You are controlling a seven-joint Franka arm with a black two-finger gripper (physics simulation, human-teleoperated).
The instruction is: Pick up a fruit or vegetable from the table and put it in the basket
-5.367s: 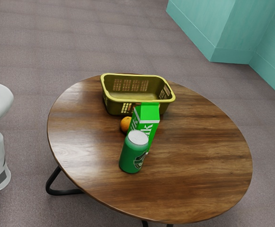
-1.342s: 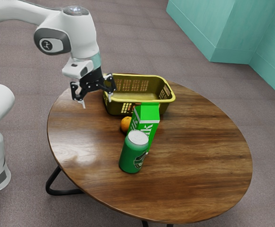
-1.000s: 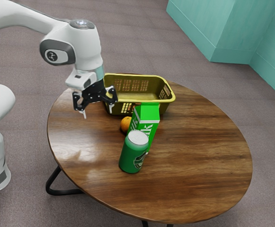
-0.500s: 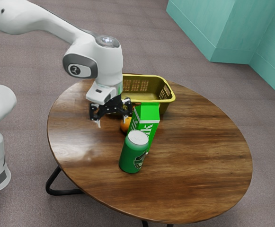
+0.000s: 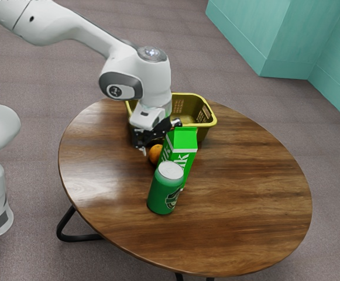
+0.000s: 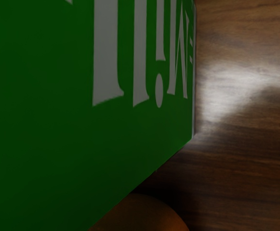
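Hovering gripper: your black two-finger gripper (image 5: 158,142) hangs low over the round, brown wooden table (image 5: 246,187), at the basket's near side, its fingers pointing down over the fruit.
Fingers: you have them spread well apart, with nothing clasped between them; the one toward the exterior view's left has its pale tip just beside the fruit, while the other's tip is hidden behind the carton, so you cannot tell whether it touches anything.
Orange: your target, the small, round orange fruit (image 5: 155,154), rests on the tabletop under your gripper, closer to the table's edge on the exterior view's left than to its edge on the right.
Carton: the tall green milk carton (image 5: 184,158) with white lettering stands upright right beside the fruit; your wrist view puts its lettered face very near the hand, with the fruit by its lower part. Whether those two touch, you cannot tell.
Can: the green cylindrical can (image 5: 164,193) with a pale top stands nearer the table's front edge, in front of the carton as the exterior view looks.
Basket: the yellow-green plastic basket (image 5: 210,123) with slotted walls sits by the table's far edge, partly hidden behind your hand; the fruit is outside it.
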